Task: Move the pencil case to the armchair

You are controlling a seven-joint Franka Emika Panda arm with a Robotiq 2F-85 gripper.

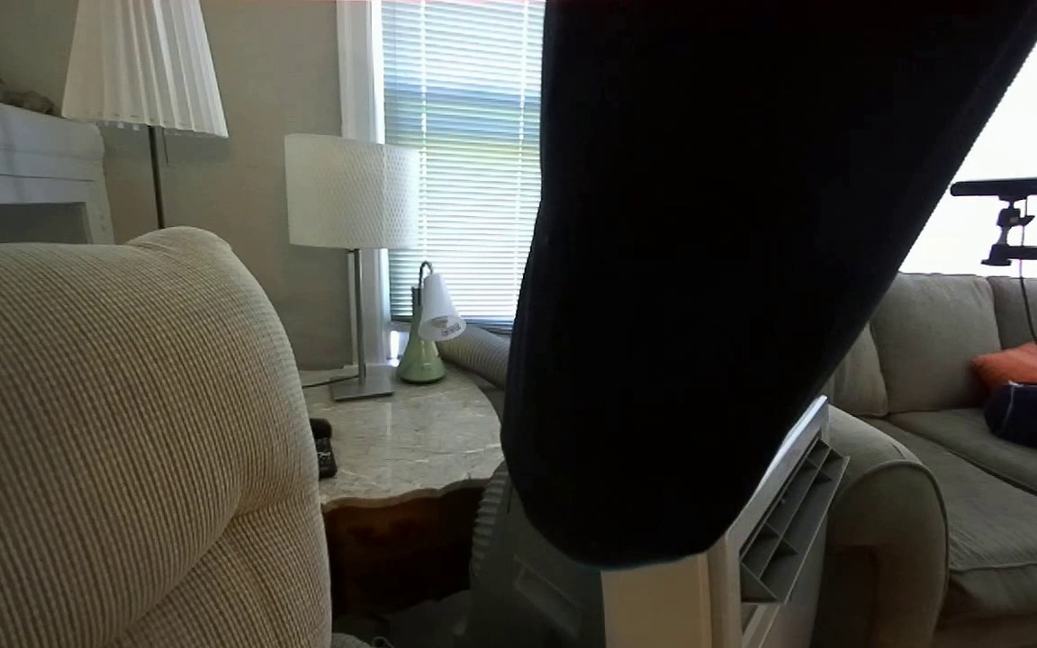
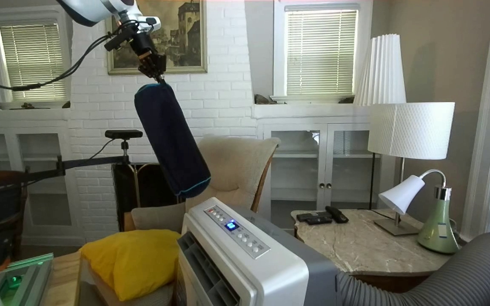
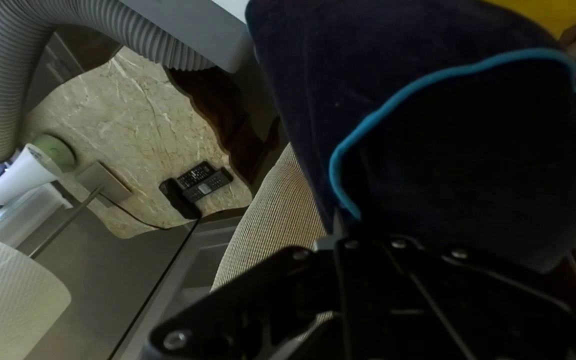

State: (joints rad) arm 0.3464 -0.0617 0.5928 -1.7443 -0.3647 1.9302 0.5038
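My gripper [image 2: 160, 78] is shut on one end of the pencil case [image 2: 172, 140], a dark oblong pouch with teal piping. It hangs tilted in the air, its lower end toward the right in that exterior view. The pencil case is also the big dark shape [image 1: 707, 270] close to the camera in an exterior view, where the gripper is out of view. In the wrist view the fingers [image 3: 340, 230] pinch the pencil case [image 3: 418, 125] at its edge. The beige ribbed armchair [image 2: 236, 159] stands beyond the pouch; its back [image 1: 113, 423] and side [image 3: 273, 215] also show. Its seat is mostly hidden.
A white air conditioner [image 2: 245, 250] with a grey hose [image 2: 432, 280] stands beside a yellow cushion [image 2: 134, 259]. A marble-top table [image 2: 355, 238] bears lamps and remotes. A camera arm [image 2: 92, 161] reaches in at left. A grey-olive sofa [image 1: 1005, 504] holds a red-orange cushion [image 1: 1036, 364].
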